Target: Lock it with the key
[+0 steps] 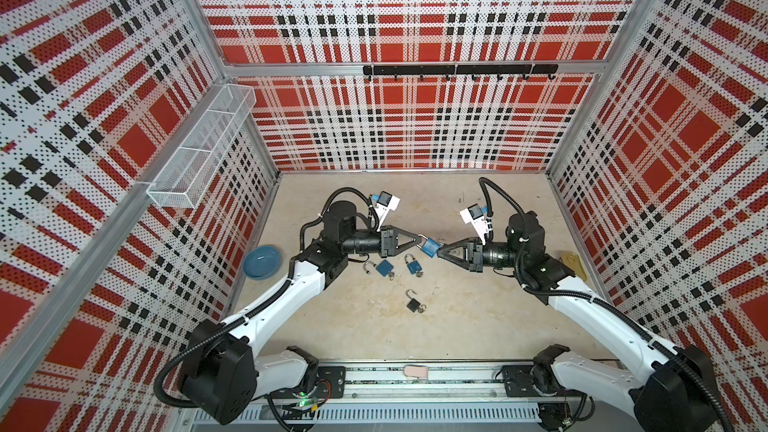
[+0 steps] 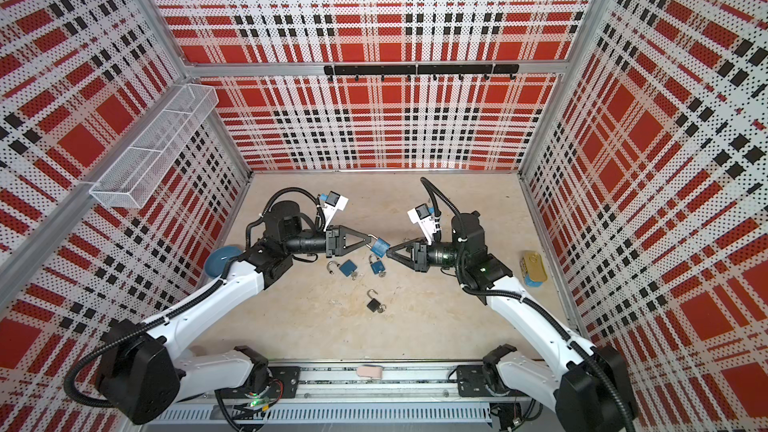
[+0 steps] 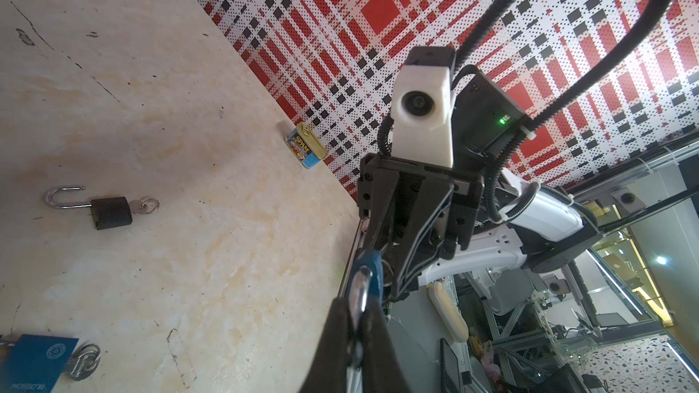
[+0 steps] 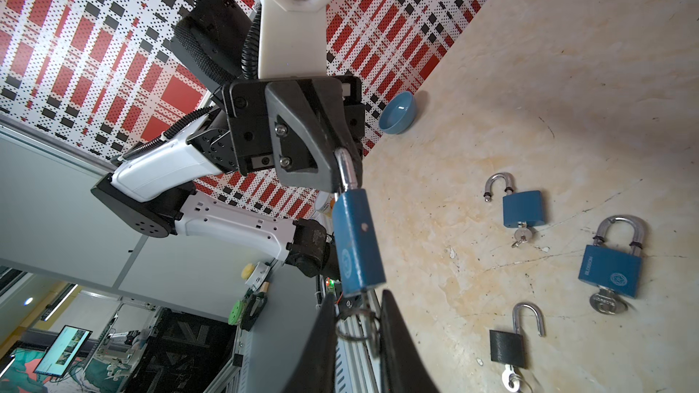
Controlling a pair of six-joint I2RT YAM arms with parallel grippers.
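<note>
While the counter (image 1: 457, 326) is lying mostly bare around them, the left tool (image 1: 423, 238) is clamping the shackle of the blue padlock (image 1: 431, 248) in mid-air, and the right tool (image 1: 440, 252) is standing slightly parted around its key (image 4: 366, 311), well apart from every counter edge.

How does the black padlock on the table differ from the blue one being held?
The black padlock lies on the table; the blue padlock hangs in the air, its shackle pinched in the shut left gripper. The black padlock's shackle is swung open; whether the blue padlock's is latched, I cannot tell. Both have a key inserted; the blue padlock's key sits between the right gripper's fingers.
</note>
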